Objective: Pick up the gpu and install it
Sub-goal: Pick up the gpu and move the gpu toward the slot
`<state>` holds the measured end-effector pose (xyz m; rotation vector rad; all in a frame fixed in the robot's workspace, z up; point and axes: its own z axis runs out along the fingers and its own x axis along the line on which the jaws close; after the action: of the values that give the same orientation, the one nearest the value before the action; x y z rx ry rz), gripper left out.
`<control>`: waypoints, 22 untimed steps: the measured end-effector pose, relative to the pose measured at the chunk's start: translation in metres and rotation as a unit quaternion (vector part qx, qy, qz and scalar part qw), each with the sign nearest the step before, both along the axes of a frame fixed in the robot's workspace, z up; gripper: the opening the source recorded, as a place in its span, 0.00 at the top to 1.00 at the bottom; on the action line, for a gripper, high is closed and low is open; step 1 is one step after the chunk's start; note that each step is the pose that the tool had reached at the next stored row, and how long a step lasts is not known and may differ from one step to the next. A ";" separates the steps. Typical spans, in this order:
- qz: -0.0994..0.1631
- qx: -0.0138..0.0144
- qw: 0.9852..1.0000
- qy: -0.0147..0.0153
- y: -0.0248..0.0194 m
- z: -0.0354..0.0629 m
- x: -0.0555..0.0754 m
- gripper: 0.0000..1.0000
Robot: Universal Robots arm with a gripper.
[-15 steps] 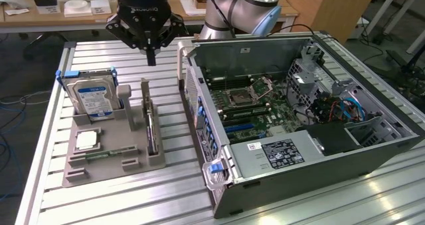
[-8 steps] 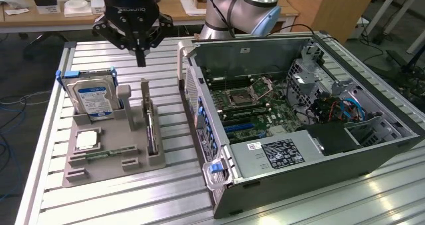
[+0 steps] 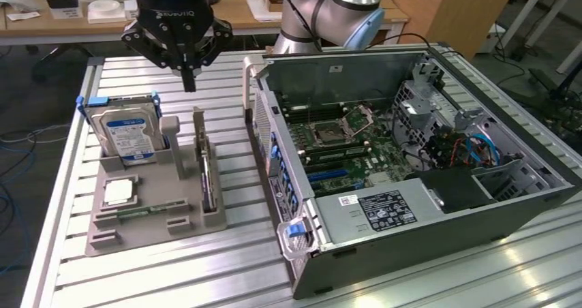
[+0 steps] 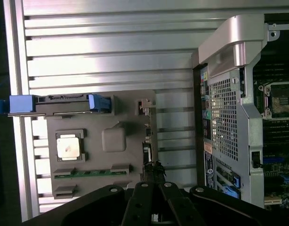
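One hand (image 3: pixel 189 86) hovered above counter (image 3: pixel 136 274), fingers (image 3: pixel 189 73) closed together, empty; gpu (image 3: pixel 206 165) stood on edge in grey tray (image 3: pixel 155 236) beside hard drive (image 3: pixel 127 134).

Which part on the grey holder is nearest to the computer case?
The gpu, the thin card standing on edge; the hard drive, processor and memory stick sit farther away.

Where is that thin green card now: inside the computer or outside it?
Outside. The gpu stands on edge in the grey holder beside the computer case; the claw hangs above, not touching.
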<state>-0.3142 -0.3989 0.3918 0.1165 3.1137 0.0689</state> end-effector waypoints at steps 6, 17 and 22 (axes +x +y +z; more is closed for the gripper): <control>0.000 0.000 1.000 0.000 0.0000 0.0000 0.000 0.89; 0.000 0.000 1.000 0.000 0.0000 0.0000 0.000 0.65; 0.000 0.000 1.000 0.000 0.0000 0.0000 0.000 0.47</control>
<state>-0.3142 -0.3988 0.3918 0.1167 3.1137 0.0688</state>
